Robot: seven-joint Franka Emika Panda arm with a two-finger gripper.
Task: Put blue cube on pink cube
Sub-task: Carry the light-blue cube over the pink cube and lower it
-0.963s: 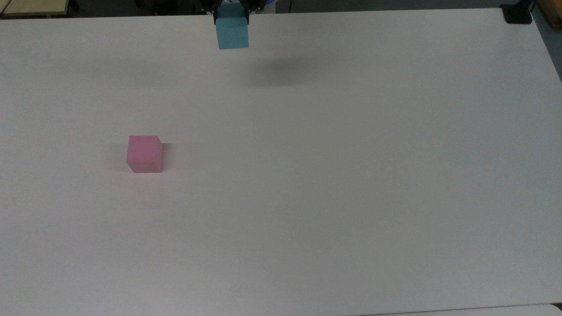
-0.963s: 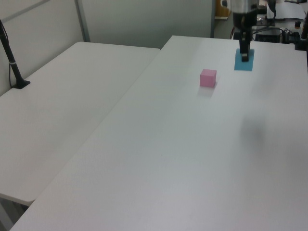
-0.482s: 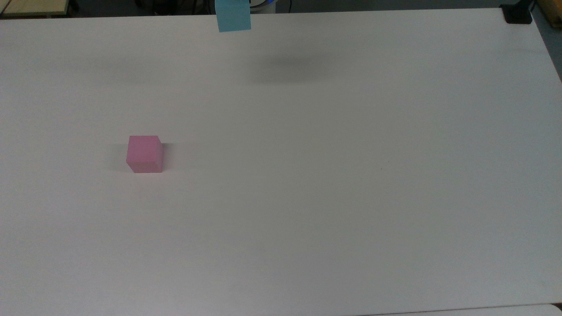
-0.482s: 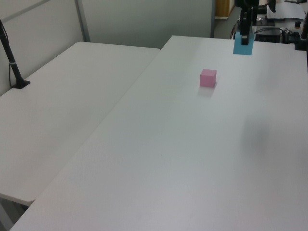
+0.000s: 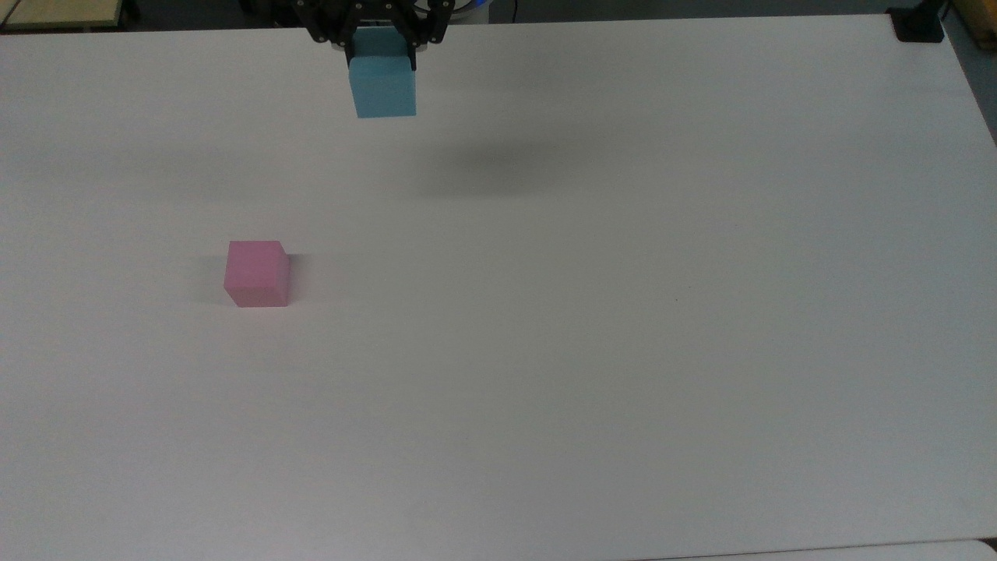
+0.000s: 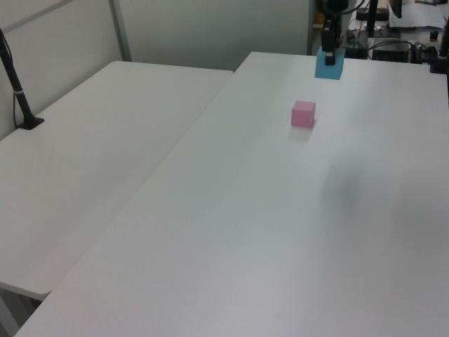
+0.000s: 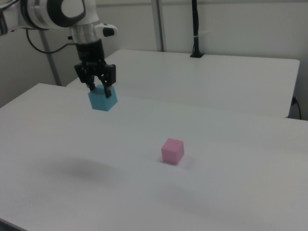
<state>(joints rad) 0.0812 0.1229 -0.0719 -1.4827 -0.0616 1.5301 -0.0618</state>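
My gripper (image 5: 382,58) (image 6: 328,57) (image 7: 99,90) is shut on the blue cube (image 5: 382,89) (image 6: 328,67) (image 7: 102,100) and holds it high above the white table (image 5: 592,327), near the top view's upper edge. The cube hangs below the black fingers. The pink cube (image 5: 257,273) (image 6: 303,113) (image 7: 172,150) rests flat on the table, apart from the gripper, lower and further left in the top view. In the right view it lies lower right of the held cube. A soft shadow (image 5: 483,167) lies on the table below the arm.
A second white table (image 6: 98,147) adjoins on the left view's left, with a black post (image 6: 17,91) standing on it. A black clamp (image 5: 919,23) sits at the top view's upper right corner. Cables and equipment (image 6: 400,42) stand behind the far table edge.
The gripper with the blue cube rose first, then moved toward the top view's left and came lower in that view, nearer the pink cube. The pink cube stayed put.
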